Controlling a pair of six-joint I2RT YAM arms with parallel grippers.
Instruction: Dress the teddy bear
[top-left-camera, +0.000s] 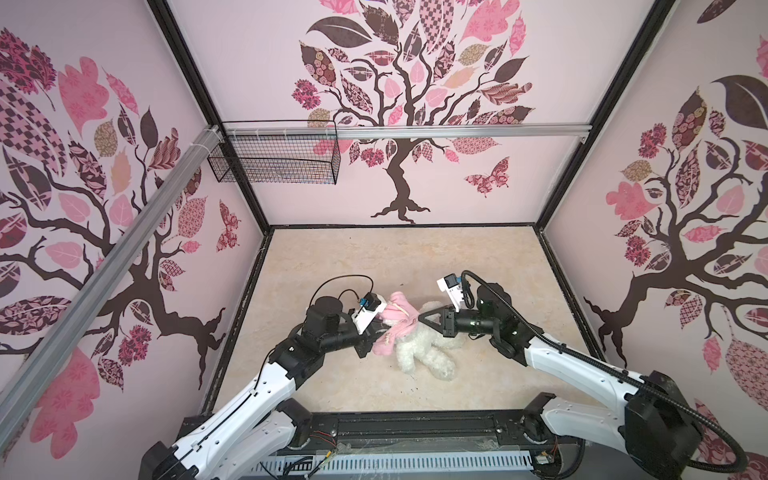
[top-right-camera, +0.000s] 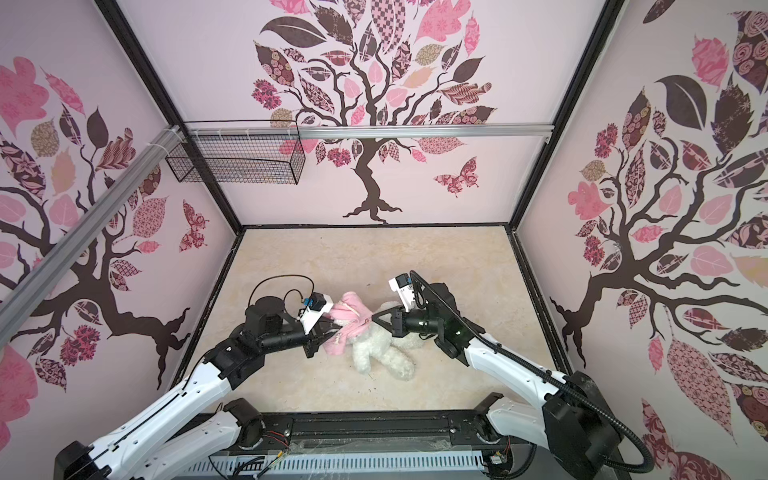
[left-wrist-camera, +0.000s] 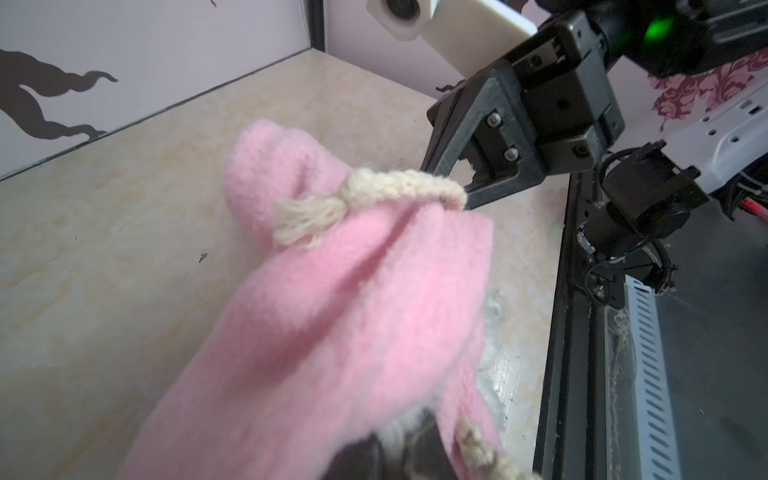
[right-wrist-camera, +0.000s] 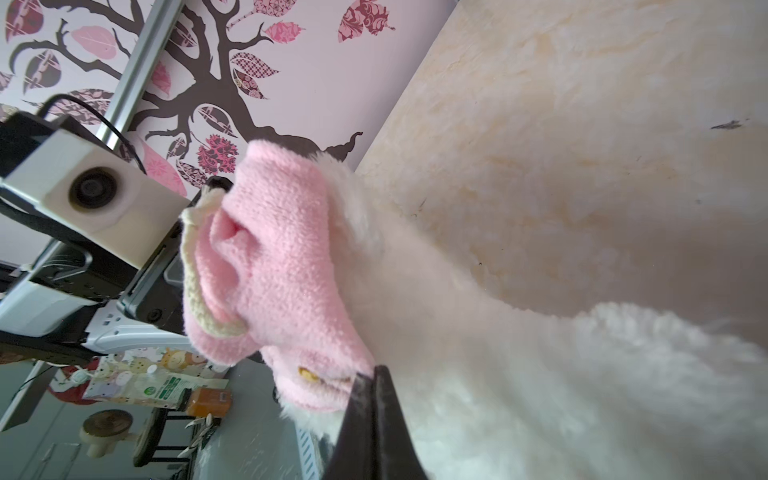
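The teddy bear (top-left-camera: 424, 353) is held up between both hands. The left hand (top-left-camera: 377, 332) is at the pink shirt (top-left-camera: 392, 320) bunched over its upper part, though I can't tell what it pinches, and the right hand (top-left-camera: 420, 319) is clamped shut on that shirt's opposite edge.

In both top views the pink hooded shirt (top-left-camera: 392, 320) covers the head of the teddy bear (top-left-camera: 424, 351), so I can't see its face. The left gripper (left-wrist-camera: 395, 455) is a dark blur cut off at the edge of the left wrist view, and I can't tell what it pinches. The right gripper (right-wrist-camera: 371, 407) runs off the right wrist view, and the fur beside it is out of focus.
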